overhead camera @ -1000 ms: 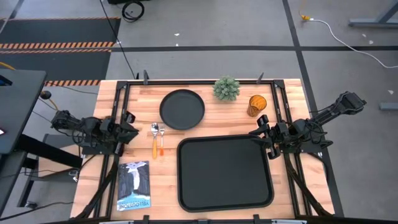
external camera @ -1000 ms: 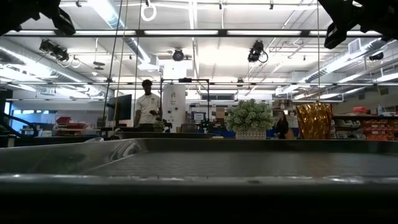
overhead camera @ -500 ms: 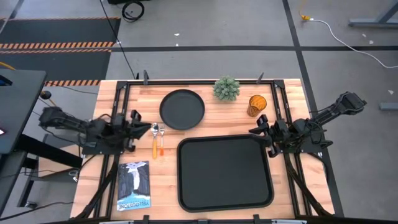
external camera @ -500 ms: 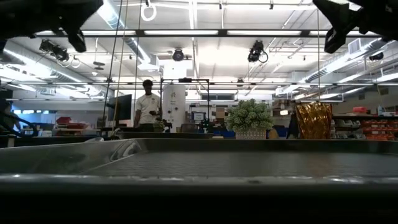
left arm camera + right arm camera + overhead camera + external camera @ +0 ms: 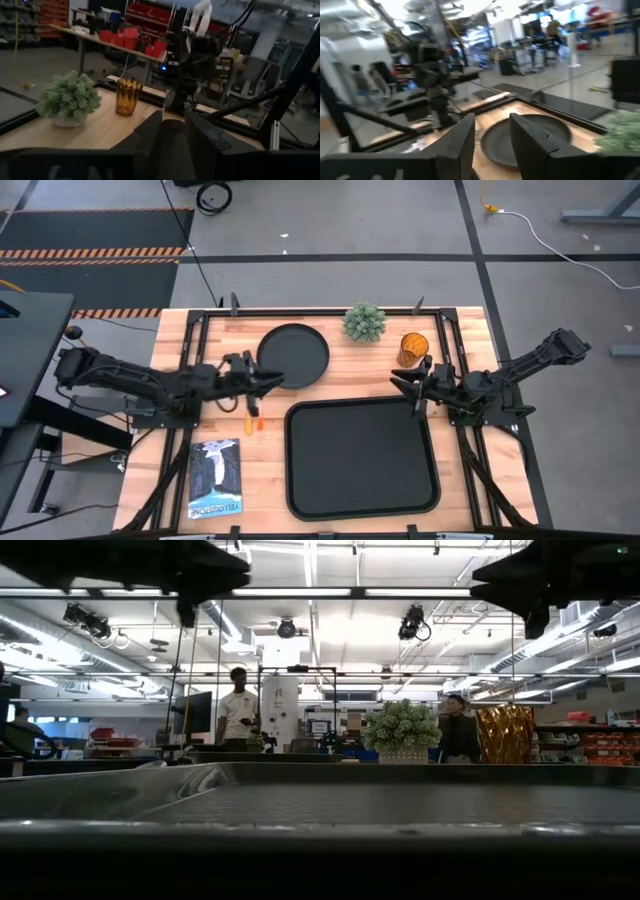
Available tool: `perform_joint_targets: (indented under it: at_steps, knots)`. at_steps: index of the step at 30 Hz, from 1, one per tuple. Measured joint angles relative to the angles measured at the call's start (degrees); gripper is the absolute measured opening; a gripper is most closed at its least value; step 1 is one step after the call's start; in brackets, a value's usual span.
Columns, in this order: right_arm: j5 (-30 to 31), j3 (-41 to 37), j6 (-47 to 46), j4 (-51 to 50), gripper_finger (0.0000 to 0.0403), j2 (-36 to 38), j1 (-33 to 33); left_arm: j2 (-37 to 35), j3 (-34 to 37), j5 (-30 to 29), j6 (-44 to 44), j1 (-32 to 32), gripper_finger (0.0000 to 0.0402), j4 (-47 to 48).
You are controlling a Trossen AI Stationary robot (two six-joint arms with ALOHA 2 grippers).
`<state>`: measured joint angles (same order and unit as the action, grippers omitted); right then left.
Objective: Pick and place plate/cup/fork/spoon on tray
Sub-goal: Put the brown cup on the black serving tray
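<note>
Two dark arms reach in over your wooden table (image 5: 340,355), one from each side. Your left gripper (image 5: 268,379) hangs above the near-left rim of the round matte black plate (image 5: 295,352), its fingers parted a little and holding nothing. Just under that arm lie the small fork with the red-orange plastic handle (image 5: 258,421) and the small spoon with the yellow-orange plastic handle (image 5: 248,423), side by side on the wood, mostly hidden by the arm. Your right gripper (image 5: 402,387) sits over the far right corner of the large matte black rectangular tray (image 5: 362,458), fingers slightly apart and empty. The small translucent amber-orange tumbler (image 5: 413,346) stands on the wood just beyond that gripper, next to a small green potted plant (image 5: 364,321). Nothing rests on the tray. A booklet with a mountain picture (image 5: 215,478) lies to the tray's left. From the low view you can see two people (image 5: 237,710) standing in the room behind the table.
</note>
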<state>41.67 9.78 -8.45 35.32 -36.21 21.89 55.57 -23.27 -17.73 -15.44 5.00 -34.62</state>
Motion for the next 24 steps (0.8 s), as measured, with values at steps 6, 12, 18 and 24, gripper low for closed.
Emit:
perform_joint_targets:
  at_steps: [6, 12, 18, 24]
  knots:
    - [2.33, 6.91, -1.43, -13.04, 0.0128, 0.0, -0.07, 10.4, -7.46, 6.92, -0.22, -4.67, 0.0128, 1.09]
    - [6.55, 9.09, -1.64, -19.18, 0.0128, 0.09, -0.07, 20.68, -15.14, 13.35, -0.93, -8.4, 0.0129, 3.7]
    - [14.52, 9.09, -3.97, -22.65, 0.0128, 1.78, -0.07, 30.23, -26.33, 19.23, -1.95, -10.95, 0.0131, 12.88]
    - [17.97, 9.09, -3.5, -23.69, 0.0128, 4.87, -0.07, 39.34, -39.25, 22.32, 1.78, -12.4, 0.0138, 22.4]
